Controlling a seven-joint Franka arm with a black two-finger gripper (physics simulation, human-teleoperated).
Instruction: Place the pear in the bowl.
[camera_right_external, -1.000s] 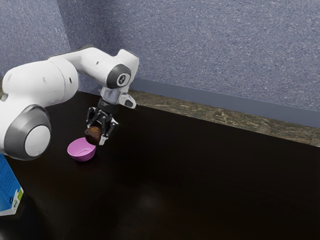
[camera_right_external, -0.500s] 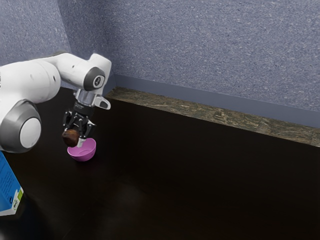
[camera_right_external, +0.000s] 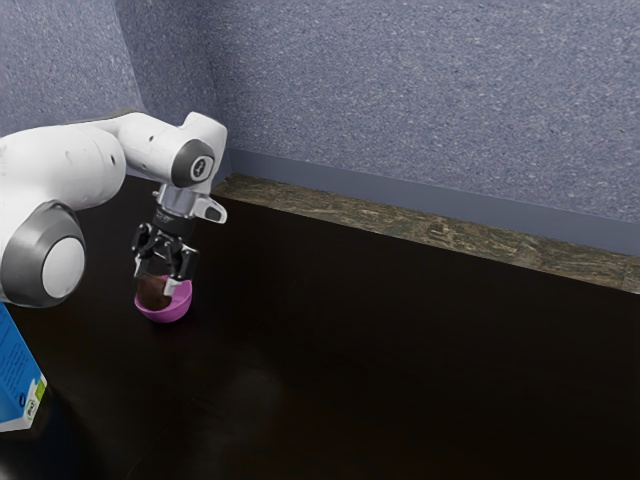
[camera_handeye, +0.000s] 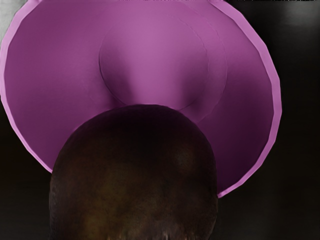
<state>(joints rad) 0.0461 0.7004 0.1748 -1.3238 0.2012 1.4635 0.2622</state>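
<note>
My gripper (camera_right_external: 155, 279) is low over the pink bowl (camera_right_external: 174, 307), its two fingers spread apart. The dark brown pear (camera_right_external: 153, 293) sits below and between the fingertips, blurred, with its lower part inside the bowl's outline; whether it rests on the bowl is unclear. From the wrist camera, the pear (camera_handeye: 135, 175) looms large beneath the hand and covers part of the bowl's rim. Inside the bowl (camera_handeye: 155, 50), the round bottom is visible beside the pear.
A blue carton (camera_right_external: 18, 375) stands on the black table (camera_right_external: 380, 370) at the exterior view's left edge, nearer the camera than the bowl. Behind the table is a speckled blue-grey wall.
My hand first moved toward the exterior view's left with the pear, then shifted slightly back. The fingers have opened and the pear has dropped lower, into the bowl's outline. The bowl stayed put.
</note>
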